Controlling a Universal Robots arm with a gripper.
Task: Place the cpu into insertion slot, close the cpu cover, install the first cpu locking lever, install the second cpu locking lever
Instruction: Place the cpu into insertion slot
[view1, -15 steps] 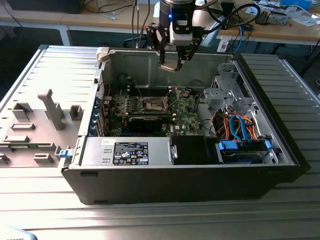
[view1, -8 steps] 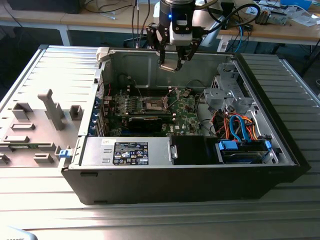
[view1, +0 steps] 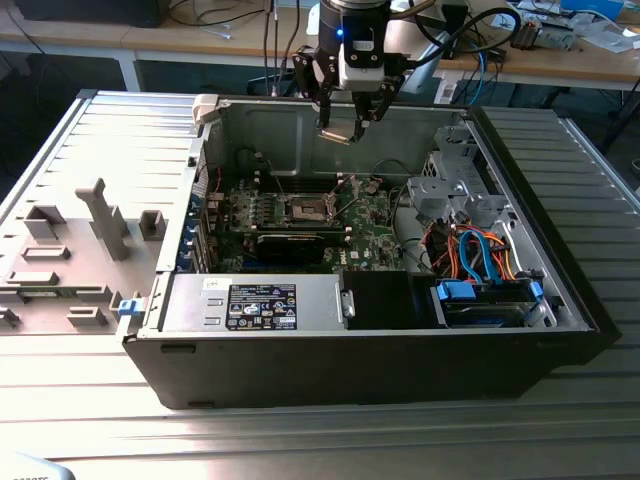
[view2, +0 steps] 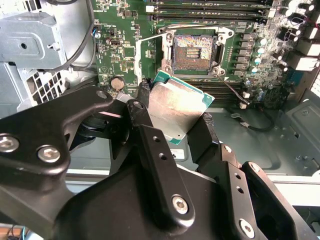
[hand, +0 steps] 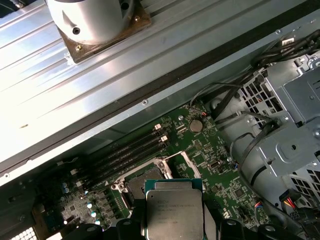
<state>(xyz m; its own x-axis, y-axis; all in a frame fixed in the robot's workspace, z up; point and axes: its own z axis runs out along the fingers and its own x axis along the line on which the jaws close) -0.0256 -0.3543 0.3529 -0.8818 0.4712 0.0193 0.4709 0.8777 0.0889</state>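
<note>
Claw (view2: 175, 114) is clamped on the cpu (view2: 176, 106) by its edges, hanging over the open case (view1: 400, 370). In the second wrist view the chip looks skewed against the insertion slot (view2: 192, 50), which sits bare on the motherboard (view2: 120, 27) below, well apart from it. Your risk, I'd say: go down skewed or off-centre and you'll bend socket contacts, or that thin edge grip slips.

Gripper (view2: 175, 112): matte black metal, jaws built of flat jointed link bars. Silver socket-head screws (view2: 181, 204) at the pivots. Wrist housing (view1: 358, 55) pale grey, small blue light (view1: 341, 32). Black cables (view1: 440, 42) loop off it.
</note>
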